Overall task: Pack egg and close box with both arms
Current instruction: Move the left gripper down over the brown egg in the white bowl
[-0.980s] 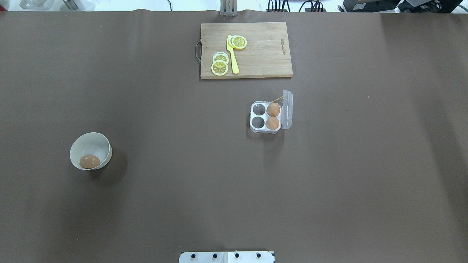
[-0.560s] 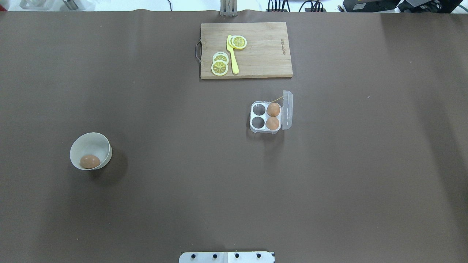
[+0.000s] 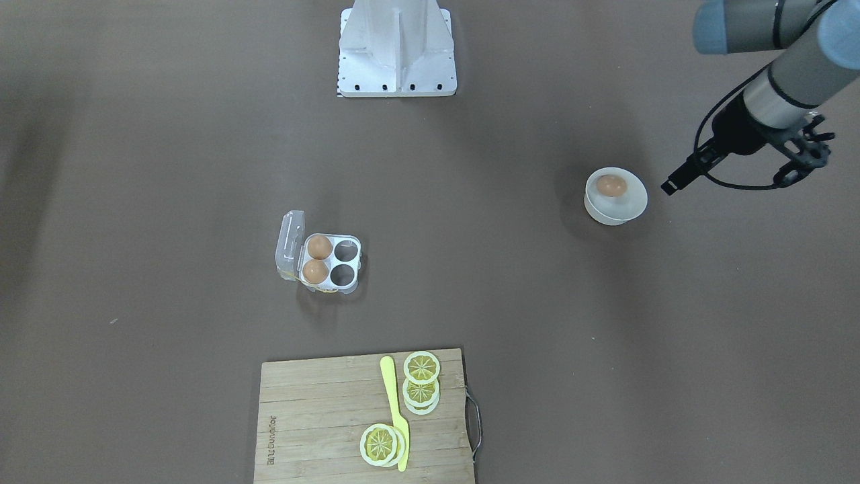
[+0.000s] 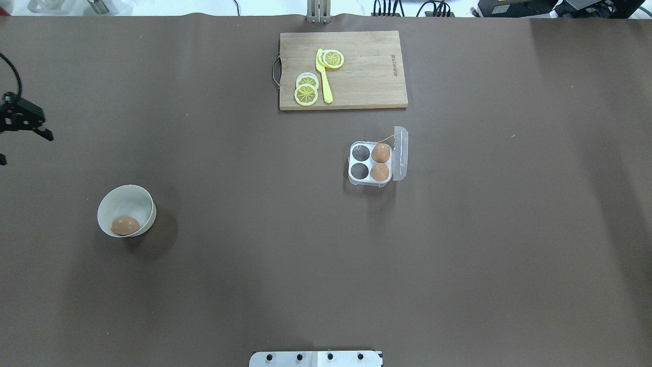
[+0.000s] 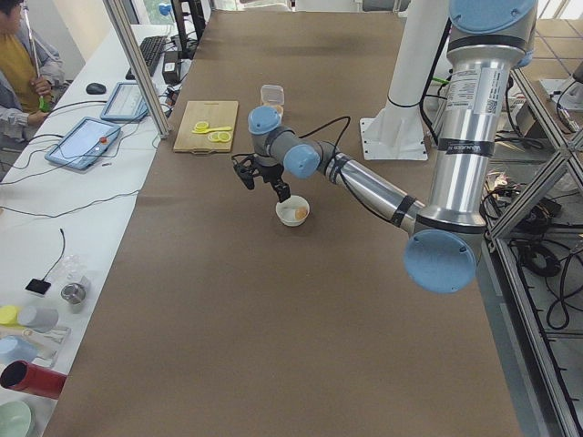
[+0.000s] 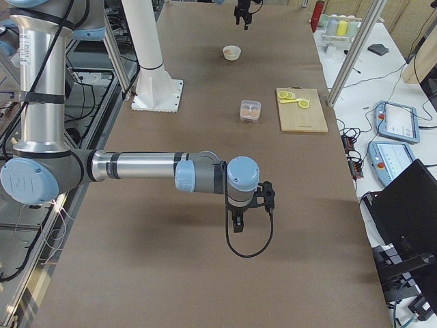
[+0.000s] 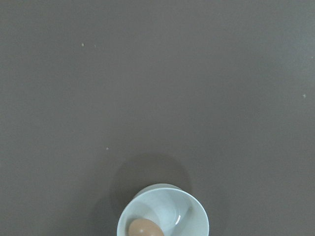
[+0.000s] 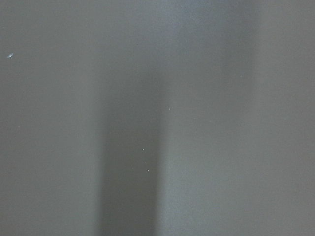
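Note:
One light-brown egg lies in a round white bowl at the left of the table; it also shows in the left wrist view. The clear box stands near the middle with its lid open to the right. Two eggs fill its right cups and the two left cups are empty. My left gripper is open and empty, above the table at the far left beyond the bowl. My right gripper shows only in the exterior right view, far from the box; it is empty, but I cannot tell whether it is open.
A wooden cutting board with lemon slices and a yellow knife lies at the far side behind the box. The white stand base sits at the near edge. Brown table cover lies all around.
My left gripper has come into the overhead view at the left edge; before, no gripper showed there. The eggs, bowl and box have not moved.

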